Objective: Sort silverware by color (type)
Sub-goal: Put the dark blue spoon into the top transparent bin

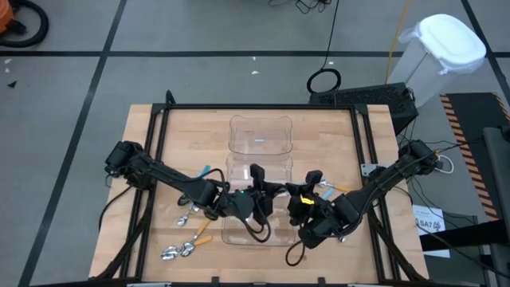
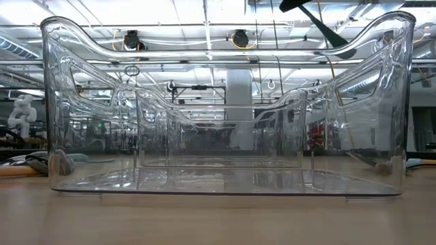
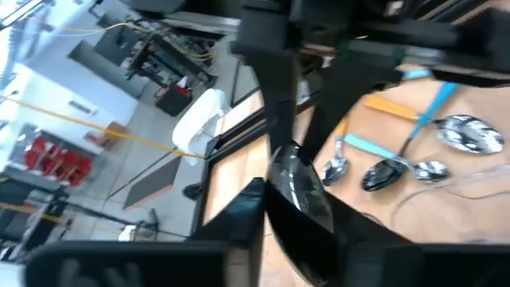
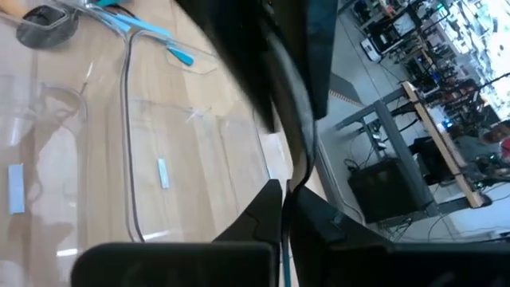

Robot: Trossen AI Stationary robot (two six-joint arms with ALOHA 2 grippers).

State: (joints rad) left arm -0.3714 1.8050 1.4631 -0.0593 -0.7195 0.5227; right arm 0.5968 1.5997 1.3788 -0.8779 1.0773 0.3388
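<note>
Over the clear bins (image 1: 259,171) at mid-table my two grippers meet on one dark spoon (image 3: 296,191). My left gripper (image 1: 259,201) is shut on its dark bowl. My right gripper (image 1: 307,203) is shut on its neck, close to the bowl. Loose spoons with light-blue and orange handles lie flat on the wood: a group at the near left (image 1: 182,249) and a group to the right of the bins (image 3: 398,159). In the low view the near bin (image 2: 225,170), the bins behind it, spoons at both sides and a dark tip (image 2: 313,17) high above them show. My left gripper pinches the spoon's dark bowl (image 3: 291,171) between its two fingers (image 3: 243,219); the handle runs away from them toward the other arm. The spoon is lifted clear above the bins. My right gripper's fingers (image 4: 263,211) are shut on the thin handle (image 4: 292,179) close to the bowl. The bowl runs on from the fingertips toward the left gripper. How far back the handle reaches between them does not show.
Three clear bins stand one behind the other at the table's middle, the far one (image 1: 261,131) behind the grippers. A black frame (image 1: 259,106) runs round the table's edge. Off the table at the back right stands a white lidded bin (image 1: 442,52).
</note>
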